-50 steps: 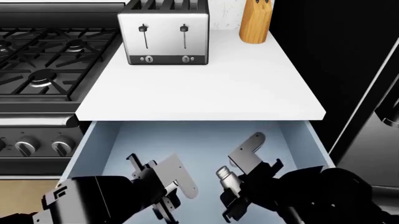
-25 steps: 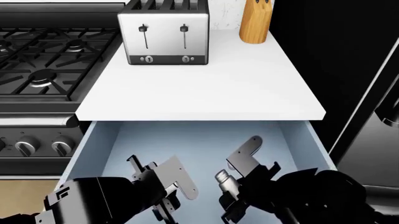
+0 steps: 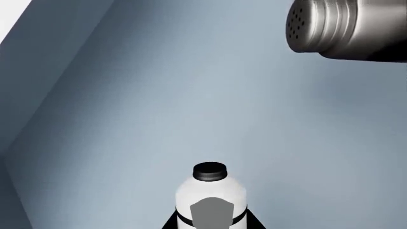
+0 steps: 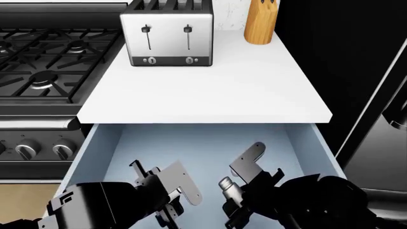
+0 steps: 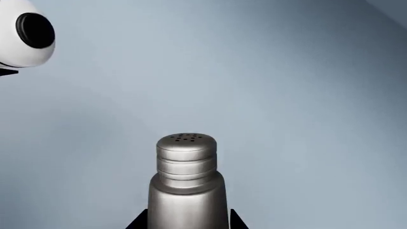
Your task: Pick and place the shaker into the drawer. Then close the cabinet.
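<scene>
The metal shaker with a perforated top is held in my right gripper, whose black fingers press on both of its sides. In the head view the shaker hangs over the pale blue-grey drawer, which stands pulled out below the counter. My left gripper is shut on a white bottle with a black cap, also above the drawer's floor. In the left wrist view, the shaker shows off to one side of the bottle. In the head view both grippers sit side by side near the drawer's front.
A white counter lies above the drawer, with a toaster and a wooden knife block at its back. A gas stove with knobs is to the left, a dark fridge to the right.
My right gripper has shifted slightly toward the drawer's front with the shaker. The left arm has barely moved.
</scene>
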You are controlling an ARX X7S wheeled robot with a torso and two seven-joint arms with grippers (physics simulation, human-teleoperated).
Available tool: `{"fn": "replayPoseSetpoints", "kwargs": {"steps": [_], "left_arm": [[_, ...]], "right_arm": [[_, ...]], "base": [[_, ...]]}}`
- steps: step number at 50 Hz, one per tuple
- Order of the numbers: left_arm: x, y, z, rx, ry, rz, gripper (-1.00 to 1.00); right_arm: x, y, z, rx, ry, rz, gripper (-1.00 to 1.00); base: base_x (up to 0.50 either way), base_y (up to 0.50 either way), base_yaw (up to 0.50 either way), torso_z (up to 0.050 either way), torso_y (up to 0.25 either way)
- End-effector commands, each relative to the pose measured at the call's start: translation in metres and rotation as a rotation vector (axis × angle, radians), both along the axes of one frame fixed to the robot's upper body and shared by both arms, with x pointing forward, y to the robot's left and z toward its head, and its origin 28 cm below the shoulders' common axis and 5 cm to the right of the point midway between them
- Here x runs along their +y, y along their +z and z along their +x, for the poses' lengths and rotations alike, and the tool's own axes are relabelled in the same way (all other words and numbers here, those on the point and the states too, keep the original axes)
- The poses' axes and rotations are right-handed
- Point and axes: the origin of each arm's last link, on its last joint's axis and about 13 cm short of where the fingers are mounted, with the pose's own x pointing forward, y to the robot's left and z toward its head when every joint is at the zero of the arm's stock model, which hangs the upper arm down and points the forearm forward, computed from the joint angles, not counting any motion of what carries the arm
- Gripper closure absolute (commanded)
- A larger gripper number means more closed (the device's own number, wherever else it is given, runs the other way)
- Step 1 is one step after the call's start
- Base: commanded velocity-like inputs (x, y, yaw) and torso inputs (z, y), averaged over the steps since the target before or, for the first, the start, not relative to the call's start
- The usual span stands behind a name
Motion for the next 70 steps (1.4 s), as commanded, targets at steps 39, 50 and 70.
{"fn": "replayPoseSetpoints", "kwargs": {"steps": [39,50,70], "left_arm": [[0.004,0.04,0.004,-0.099,0.031,-0.017,-1.0],[0.007,0.063,-0.001,-0.133,0.033,-0.062,-1.0],[0.02,0.126,-0.021,-0.215,0.066,-0.223,-1.0]], "right_arm": [[0.0,0.034,0.003,-0.07,-0.01,-0.042,-1.0],[0.0,0.052,-0.001,-0.109,-0.004,-0.03,-1.0],[-0.001,0.108,-0.019,-0.227,0.003,0.013,-1.0]], "base": [[0.0,0.0,0.0,0.0,0.0],[0.0,0.0,0.0,0.0,0.0],[0.0,0.0,0.0,0.0,0.0]]}}
